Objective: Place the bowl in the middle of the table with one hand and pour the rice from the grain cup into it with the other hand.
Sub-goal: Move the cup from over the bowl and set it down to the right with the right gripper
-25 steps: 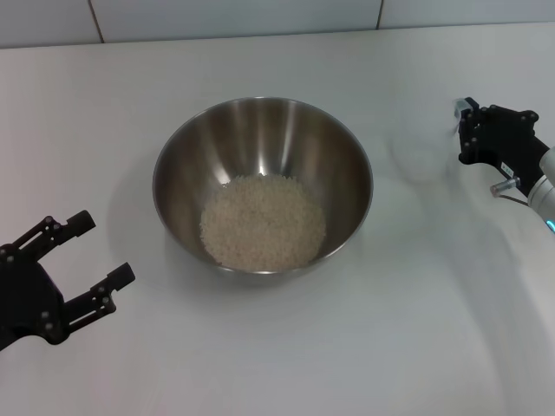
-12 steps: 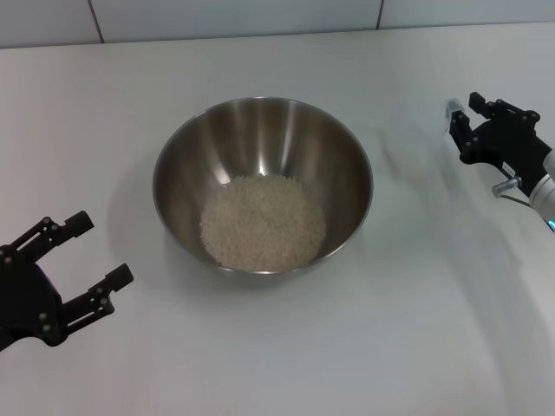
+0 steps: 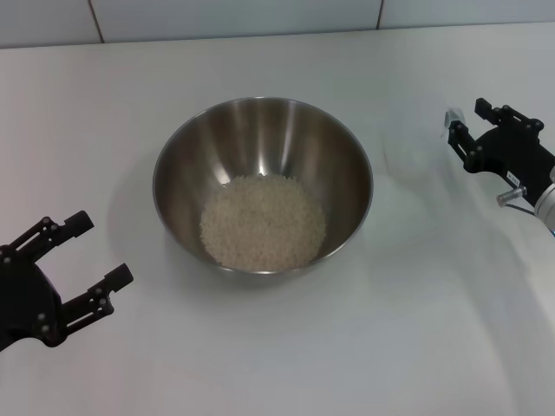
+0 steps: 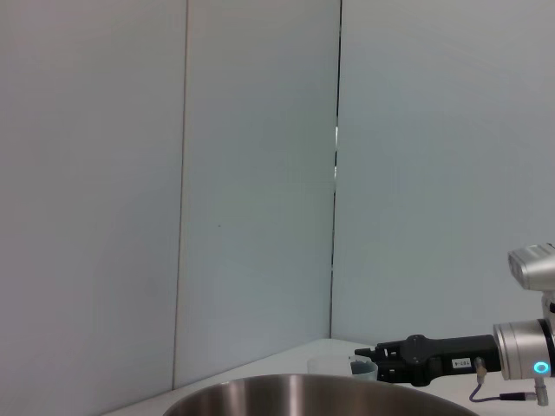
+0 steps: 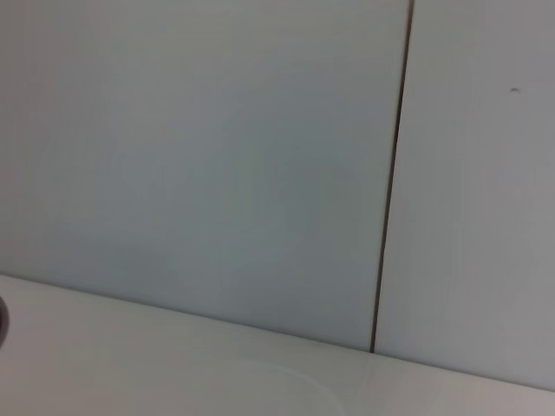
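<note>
The steel bowl [image 3: 263, 143] stands mid-table on the white table [image 3: 277, 364] with a pale heap of rice [image 3: 263, 223] in its bottom. The translucent grain cup [image 3: 417, 149] shows only faintly, upright on the table to the right of the bowl and free of any gripper. In the left wrist view the grain cup [image 4: 329, 364] stands just beyond the bowl's rim [image 4: 303, 394]. My right gripper [image 3: 469, 123] hovers open a short way to the right of the cup. My left gripper [image 3: 87, 251] stays open at the table's near left, holding nothing.
A pale panelled wall [image 3: 260, 13] runs along the table's far edge. Bare white tabletop surrounds the bowl on every side.
My right gripper has drawn back to the right, away from the grain cup, which stays standing. The bowl, the rice and the left gripper have not moved.
</note>
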You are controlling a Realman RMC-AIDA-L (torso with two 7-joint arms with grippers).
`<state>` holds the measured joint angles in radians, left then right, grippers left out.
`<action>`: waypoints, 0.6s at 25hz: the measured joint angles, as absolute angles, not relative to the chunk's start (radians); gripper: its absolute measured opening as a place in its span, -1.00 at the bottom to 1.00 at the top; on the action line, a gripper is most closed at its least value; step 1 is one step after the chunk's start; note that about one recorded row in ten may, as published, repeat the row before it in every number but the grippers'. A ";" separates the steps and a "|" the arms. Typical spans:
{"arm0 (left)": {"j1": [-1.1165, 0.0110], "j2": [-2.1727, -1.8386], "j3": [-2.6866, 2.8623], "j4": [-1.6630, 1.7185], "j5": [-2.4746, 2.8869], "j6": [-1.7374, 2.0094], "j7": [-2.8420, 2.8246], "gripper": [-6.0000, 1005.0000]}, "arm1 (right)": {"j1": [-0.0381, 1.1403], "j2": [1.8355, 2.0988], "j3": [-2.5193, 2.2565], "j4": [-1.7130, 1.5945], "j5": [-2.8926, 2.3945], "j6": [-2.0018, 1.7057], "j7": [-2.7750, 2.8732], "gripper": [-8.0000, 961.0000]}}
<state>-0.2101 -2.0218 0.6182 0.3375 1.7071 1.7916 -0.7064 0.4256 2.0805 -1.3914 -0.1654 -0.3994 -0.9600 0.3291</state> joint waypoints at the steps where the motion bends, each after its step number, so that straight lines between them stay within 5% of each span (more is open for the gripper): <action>1: -0.210 -2.022 0.618 0.337 1.707 1.792 -0.706 0.62 | 0.426 2.081 -1.391 -0.165 -0.399 -0.960 0.329 -0.11; 15: -0.210 -2.018 0.618 0.337 1.712 1.793 -0.707 0.62 | 0.364 2.080 -1.392 -0.166 -0.427 -1.058 0.358 -0.05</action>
